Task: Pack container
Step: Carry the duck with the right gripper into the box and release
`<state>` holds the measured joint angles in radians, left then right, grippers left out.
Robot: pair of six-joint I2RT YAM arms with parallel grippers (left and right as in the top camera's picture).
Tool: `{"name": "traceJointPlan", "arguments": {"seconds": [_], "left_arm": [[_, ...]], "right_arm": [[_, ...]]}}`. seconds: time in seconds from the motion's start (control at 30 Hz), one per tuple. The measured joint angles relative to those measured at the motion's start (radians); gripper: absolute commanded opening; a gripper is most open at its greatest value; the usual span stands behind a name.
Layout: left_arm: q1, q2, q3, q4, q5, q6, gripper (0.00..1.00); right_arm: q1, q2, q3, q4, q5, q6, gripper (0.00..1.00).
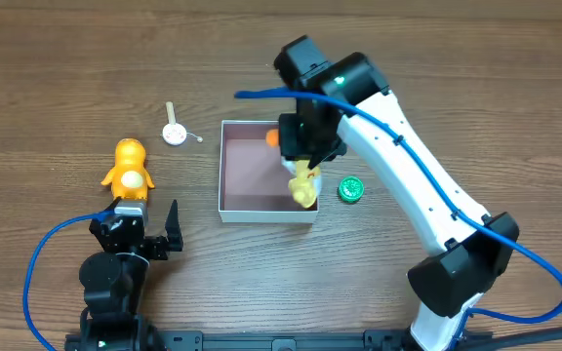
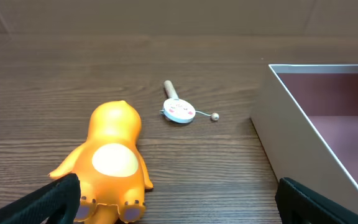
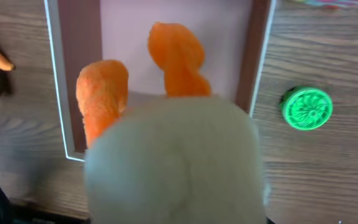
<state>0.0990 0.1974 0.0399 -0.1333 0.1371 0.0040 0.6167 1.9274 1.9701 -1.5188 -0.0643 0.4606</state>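
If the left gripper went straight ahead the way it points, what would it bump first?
Probably the orange toy: it lies just ahead of the left gripper, by one finger, so that finger would likely touch it first.

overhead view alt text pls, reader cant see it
The right gripper holds a pale plush toy over the container, at its right wall. An orange toy figure lies left of it by the open left gripper, a green disc right.
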Motion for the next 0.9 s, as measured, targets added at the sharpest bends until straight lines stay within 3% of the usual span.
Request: {"name": "traceJointPlan", "arguments": {"seconds": [0.17, 0.4, 0.5, 0.9], "left_arm": [[0.0, 0.0, 0.0, 0.0, 0.0, 0.0, 1.0], [0.0, 0.0, 0.0, 0.0, 0.0, 0.0, 1.0], [0.0, 0.0, 0.0, 0.0, 0.0, 0.0, 1.0], [0.0, 0.0, 0.0, 0.0, 0.0, 0.0, 1.0]], "right_arm": [[0.044, -0.003, -0.02, 0.111, 0.057, 0.101, 0.25], [0.025, -0.006, -0.212, 0.253, 0.092, 0.132, 0.3], [0.025, -0.006, -0.277, 0.284, 0.098, 0.138, 0.37], [0.025, -0.004, -0.307, 0.349, 0.112, 0.142, 0.44]]}}
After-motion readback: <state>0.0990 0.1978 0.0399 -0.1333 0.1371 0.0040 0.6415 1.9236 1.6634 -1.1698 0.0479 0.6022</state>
